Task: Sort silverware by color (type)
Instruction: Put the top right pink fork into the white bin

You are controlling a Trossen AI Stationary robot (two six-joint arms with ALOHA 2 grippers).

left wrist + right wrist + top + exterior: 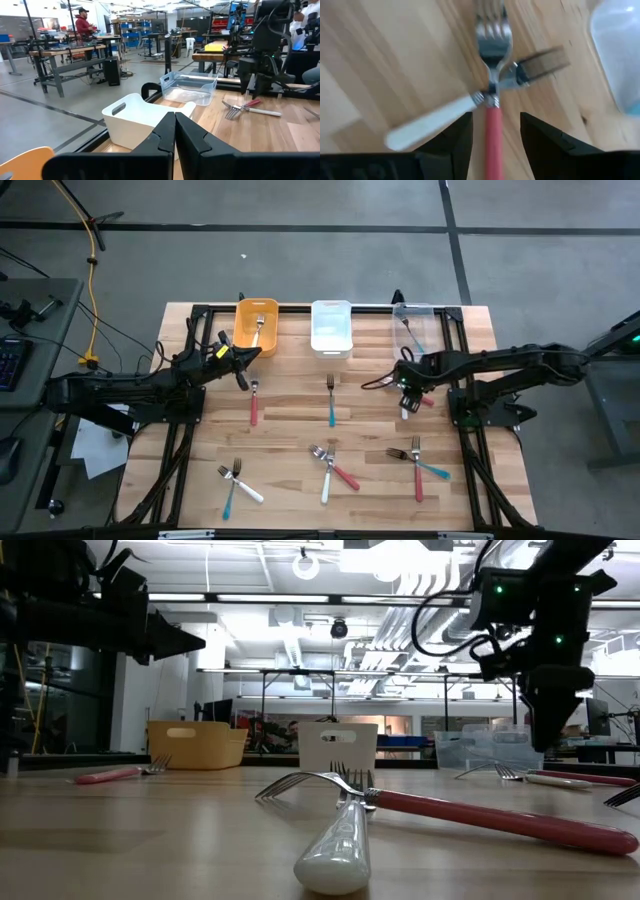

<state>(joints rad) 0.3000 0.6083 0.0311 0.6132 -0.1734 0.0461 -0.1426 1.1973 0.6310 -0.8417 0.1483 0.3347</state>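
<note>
Forks under the right claw (pixel 492 135): a red-handled fork (pixel 492 131) lies crossed over a white-handled fork (pixel 427 122), heads overlapping, both flat on the wooden surface (pixel 300 430). Right claw is released, fingers (pixel 452 137) spread either side of the red handle, not gripping it. In the high view the right claw (pixel 407 387) hangs over this pair, just in front of the clear bin (pixel 415 325).

Clear bin holds one teal-handled fork (pixel 414 330). White bin (pixel 331 327) stands in the middle of the row; contents cannot be made out. Orange bin (pixel 256 325) stands at the other end of the row with one fork (pixel 259 328) inside, handle colour not clear.

Left claw (pixel 243 352) is clenched, fingers (pixel 192 140) pressed together with nothing between them; it hovers beside the orange bin.

Loose forks on the surface, high view:
- red fork (pixel 254 404) in front of the orange bin
- teal fork (pixel 331 403) in front of the white bin
- crossed white fork (pixel 326 477) and red fork (pixel 340 471) at centre front
- teal fork (pixel 231 491) crossed with another white fork (pixel 243 487) at front left
- red fork (pixel 417 470) crossed with a teal fork (pixel 425 466) at front right

A person (pixel 83 24) stands in the room beyond.
</note>
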